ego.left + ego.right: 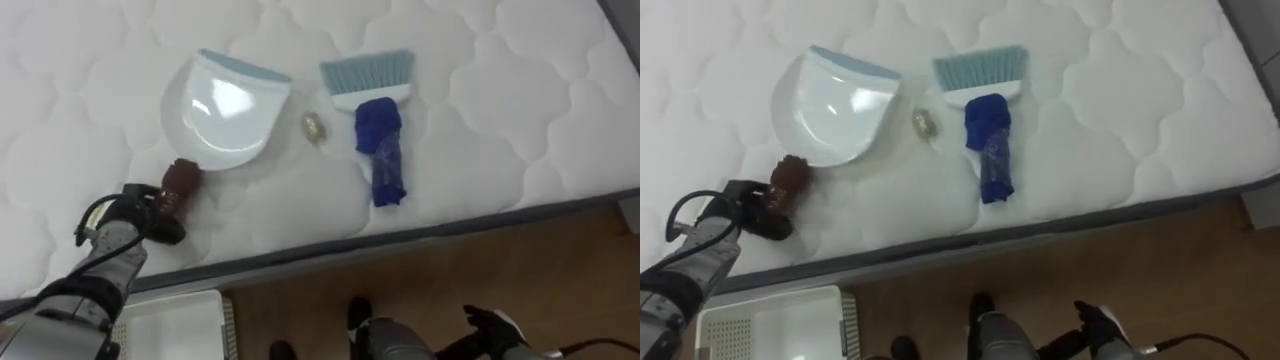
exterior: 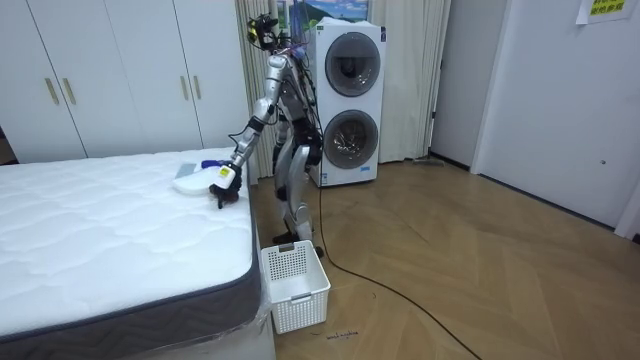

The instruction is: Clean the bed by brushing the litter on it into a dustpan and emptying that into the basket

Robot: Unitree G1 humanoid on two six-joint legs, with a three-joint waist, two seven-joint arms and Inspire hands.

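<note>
– What lies in front of my robot?

– You are looking down on a white quilted bed (image 1: pixel 480 120). On it lies a white dustpan (image 1: pixel 225 110) with a pale blue lip and its brown handle (image 1: pixel 181 180) pointing toward the near edge. To the right of the dustpan lies a brush (image 1: pixel 370 85), its light blue bristles facing away from you and its dark blue grip toward you. Between the two, touching neither, sits a small yellowish scrap (image 1: pixel 315 126).

– And the hands?

– Your left hand (image 1: pixel 150 215) rests on the bed at the end of the dustpan's handle, touching it. I cannot tell whether its fingers are closed on it. Your right hand (image 1: pixel 497 328) hangs low over the wooden floor (image 1: pixel 430 280), well apart from the bed. Its fingers stand open.

– Where does the robot stand?

– In the room view you stand upright at the bed's side, left arm stretched down to it. A white basket (image 2: pixel 293 285) sits on the floor by the bed's corner, and two stacked washing machines (image 2: pixel 348 100) stand behind you.
</note>
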